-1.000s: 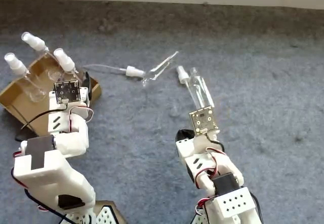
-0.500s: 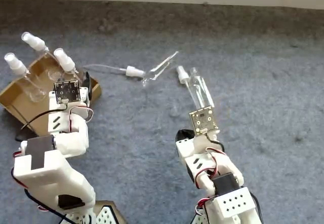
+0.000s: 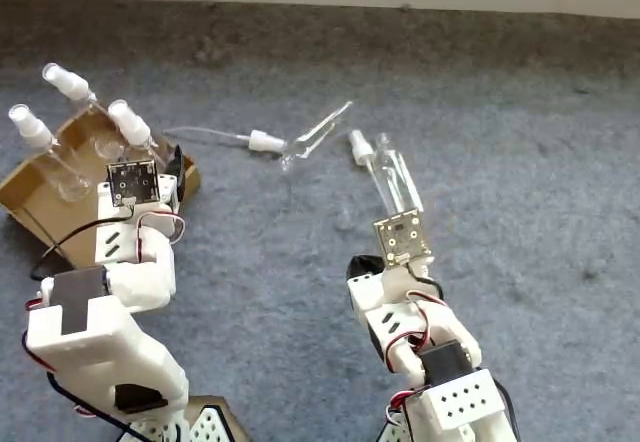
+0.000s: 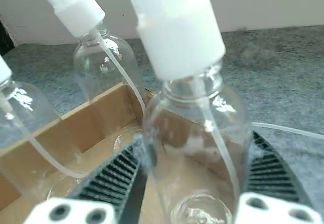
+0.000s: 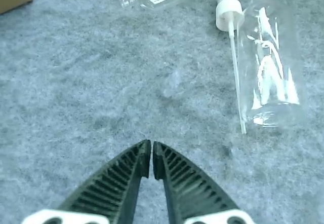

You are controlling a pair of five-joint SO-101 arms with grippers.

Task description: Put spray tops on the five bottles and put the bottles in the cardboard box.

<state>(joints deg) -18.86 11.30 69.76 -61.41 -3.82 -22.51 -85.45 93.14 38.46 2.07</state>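
My left gripper (image 4: 197,150) is open around a clear bottle (image 4: 197,133) that carries a white spray top (image 4: 177,36) and stands upright in the cardboard box (image 4: 101,115). Two more topped bottles (image 3: 55,157) stand in the box (image 3: 35,207) beside it. My right gripper (image 5: 152,155) is shut on nothing, just above the carpet. Ahead of it and to one side lies an uncapped bottle (image 5: 271,67) with a loose spray top (image 5: 228,11) alongside. Another bare bottle (image 3: 320,132) lies farther off, next to a second loose spray top (image 3: 266,142).
The grey carpet (image 3: 520,132) runs to a pale wall at the back. A piece of cardboard (image 3: 215,417) shows by the left arm's base. Open floor lies to the right of the right arm.
The left gripper and its bottle have shifted very slightly in the box. The right arm has kept still.
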